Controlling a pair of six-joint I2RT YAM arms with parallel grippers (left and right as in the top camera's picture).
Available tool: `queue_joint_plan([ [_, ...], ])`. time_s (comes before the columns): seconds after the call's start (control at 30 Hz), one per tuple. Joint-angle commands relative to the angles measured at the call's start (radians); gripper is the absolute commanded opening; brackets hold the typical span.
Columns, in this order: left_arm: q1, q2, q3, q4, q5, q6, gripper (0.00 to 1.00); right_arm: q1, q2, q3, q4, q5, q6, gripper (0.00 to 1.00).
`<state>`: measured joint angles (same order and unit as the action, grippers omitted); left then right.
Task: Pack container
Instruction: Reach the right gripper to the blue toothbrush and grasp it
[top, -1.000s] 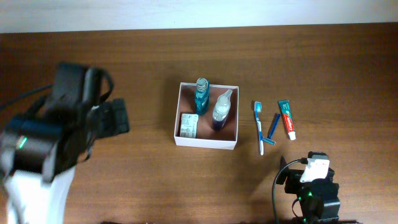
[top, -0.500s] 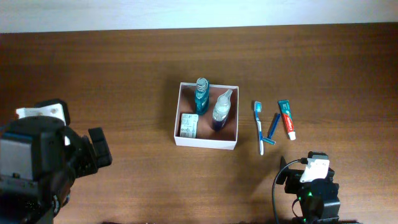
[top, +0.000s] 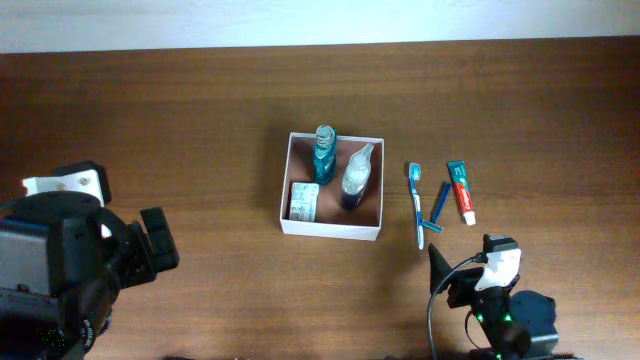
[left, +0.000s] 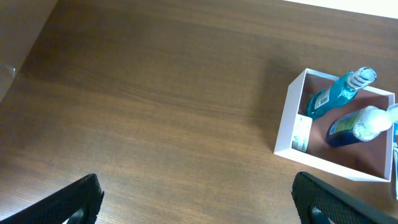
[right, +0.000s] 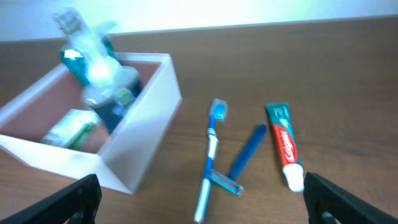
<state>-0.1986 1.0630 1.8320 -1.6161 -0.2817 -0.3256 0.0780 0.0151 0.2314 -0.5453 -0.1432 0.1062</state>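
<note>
The container (top: 330, 229) is a square white-walled box with a pinkish-brown inside at the table's middle. It holds a teal bottle (top: 323, 152), a clear blue-filled bottle (top: 355, 175) and a small green-and-white carton (top: 304, 201). To its right lie a toothbrush (top: 417, 205), a blue razor (top: 438, 208) and a toothpaste tube (top: 461, 191). My left gripper (left: 199, 211) is open and empty, far left of the container (left: 287, 124). My right gripper (right: 199, 205) is open and empty, just in front of the toothbrush (right: 210, 149), razor (right: 239, 165) and toothpaste (right: 283, 140).
The bulky left arm (top: 60, 280) fills the front left corner. The right arm's base (top: 505, 315) sits at the front right edge. A pale wall strip (top: 320, 20) runs along the table's far edge.
The left arm has drawn back a little towards the front left corner. The right arm has tilted forward and left towards the toiletries.
</note>
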Motion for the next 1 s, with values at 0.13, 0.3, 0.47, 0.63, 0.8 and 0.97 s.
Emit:
queue_joint_plan([
  [0.13, 0.006, -0.002, 0.01, -0.002, -0.014, 0.008, 0.99, -0.006, 0.238, 0.337, -0.108, -0.058, 0.007, 0.99],
  [0.3, 0.006, -0.002, 0.01, -0.002, -0.014, 0.008, 0.99, -0.006, 0.623, 0.64, -0.326, -0.114, 0.007, 0.99],
  [0.47, 0.006, -0.002, 0.01, -0.002, -0.013, 0.008, 0.99, -0.006, 0.886, 0.755, -0.415, -0.19, 0.007, 0.99],
  [0.63, 0.006, -0.002, 0.01, -0.002, -0.014, 0.008, 0.99, -0.006, 1.158, 0.756, -0.348, -0.15, 0.012, 0.99],
  [0.8, 0.006, -0.002, 0.01, -0.002, -0.014, 0.008, 0.99, -0.006, 1.41, 0.763, -0.244, -0.086, 0.064, 0.99],
  [0.97, 0.006, -0.002, 0.01, -0.002, -0.013, 0.008, 0.99, -0.006, 1.6, 0.809, -0.166, -0.05, 0.064, 0.91],
])
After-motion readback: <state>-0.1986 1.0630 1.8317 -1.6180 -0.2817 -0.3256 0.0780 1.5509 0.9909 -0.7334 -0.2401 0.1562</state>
